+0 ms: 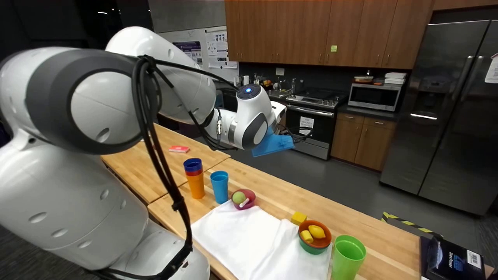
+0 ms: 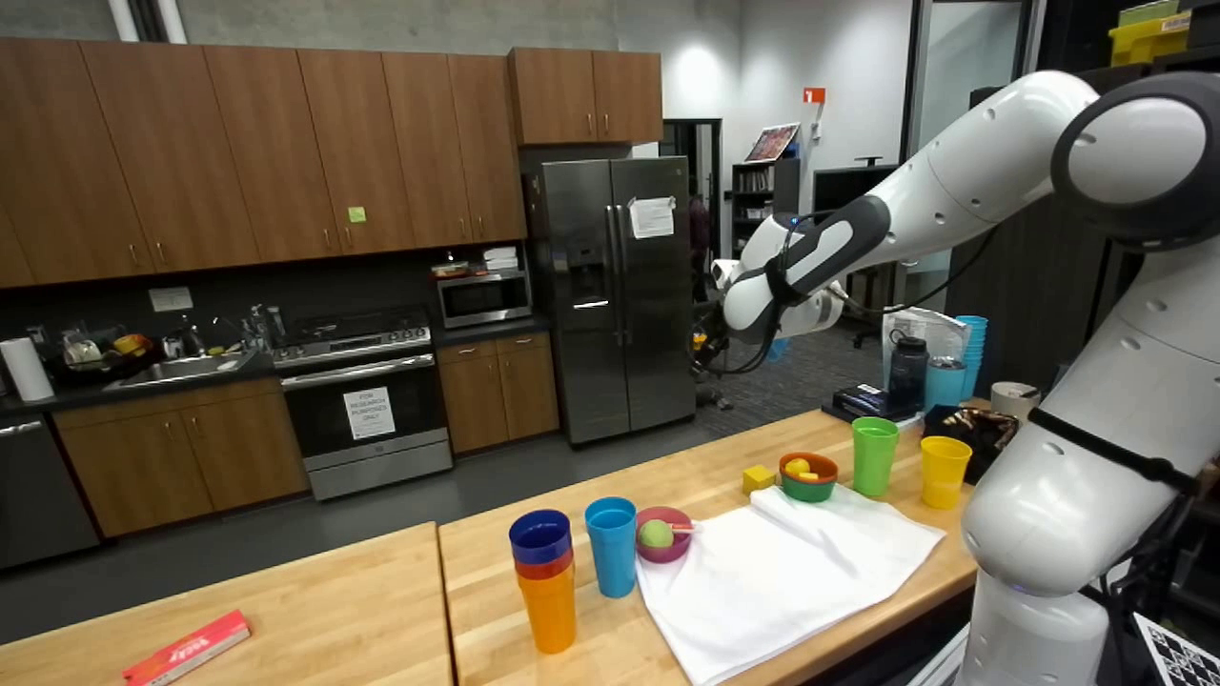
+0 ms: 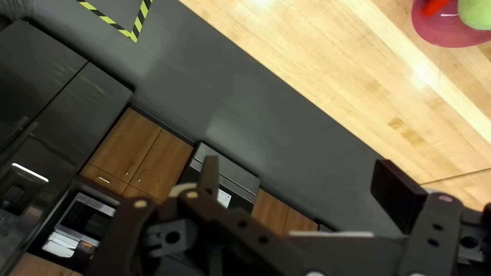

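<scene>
Wrist view: I see the round dark-pink bowl [image 3: 445,37] on the shiny wooden table [image 3: 326,76], with a green ball [image 3: 477,13] inside. The gripper [image 3: 302,181] is well apart from it, its angular black fingers [image 3: 397,194] spread wide. In an exterior view, a wrinkled white cloth [image 2: 777,581] lies just beside the bowl.

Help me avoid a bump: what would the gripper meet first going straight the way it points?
Probably the grey floor beyond the wooden table, whose edge runs close; nothing nearer shows ahead of the open gripper, though depth is unclear.
</scene>
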You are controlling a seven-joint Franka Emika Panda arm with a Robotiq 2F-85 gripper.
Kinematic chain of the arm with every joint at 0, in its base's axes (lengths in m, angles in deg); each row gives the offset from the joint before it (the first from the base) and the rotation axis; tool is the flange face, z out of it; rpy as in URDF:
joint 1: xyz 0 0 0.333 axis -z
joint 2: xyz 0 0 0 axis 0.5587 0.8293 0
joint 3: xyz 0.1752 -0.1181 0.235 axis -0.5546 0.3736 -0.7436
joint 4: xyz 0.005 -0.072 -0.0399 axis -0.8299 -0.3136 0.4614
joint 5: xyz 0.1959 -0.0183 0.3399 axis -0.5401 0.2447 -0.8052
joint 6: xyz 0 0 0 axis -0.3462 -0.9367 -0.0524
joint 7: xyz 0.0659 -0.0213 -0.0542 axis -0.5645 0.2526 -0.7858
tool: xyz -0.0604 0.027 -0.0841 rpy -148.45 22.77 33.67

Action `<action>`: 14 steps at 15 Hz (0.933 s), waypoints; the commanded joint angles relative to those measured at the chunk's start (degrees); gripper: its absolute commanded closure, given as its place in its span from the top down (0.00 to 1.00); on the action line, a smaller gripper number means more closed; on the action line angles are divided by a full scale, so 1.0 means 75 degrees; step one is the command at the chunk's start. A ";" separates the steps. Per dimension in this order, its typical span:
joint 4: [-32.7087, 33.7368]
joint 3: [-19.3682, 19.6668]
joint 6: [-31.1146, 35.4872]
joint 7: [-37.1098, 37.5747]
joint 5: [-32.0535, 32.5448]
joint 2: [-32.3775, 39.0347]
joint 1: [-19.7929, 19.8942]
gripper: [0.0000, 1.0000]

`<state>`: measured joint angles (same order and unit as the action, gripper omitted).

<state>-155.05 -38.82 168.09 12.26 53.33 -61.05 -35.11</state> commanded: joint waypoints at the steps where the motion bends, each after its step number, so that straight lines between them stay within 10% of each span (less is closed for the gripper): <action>1: 0.0002 0.0237 -0.0002 0.0229 0.0284 -0.0008 -0.0223 1.00; 7: -0.0118 -0.1197 0.0588 0.3239 0.1477 0.0334 0.1705 1.00; 14: 0.0597 -0.3967 -0.0298 0.7591 0.4820 0.0464 0.5686 1.00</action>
<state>-154.59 -60.71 171.32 57.98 82.12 -57.75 -1.98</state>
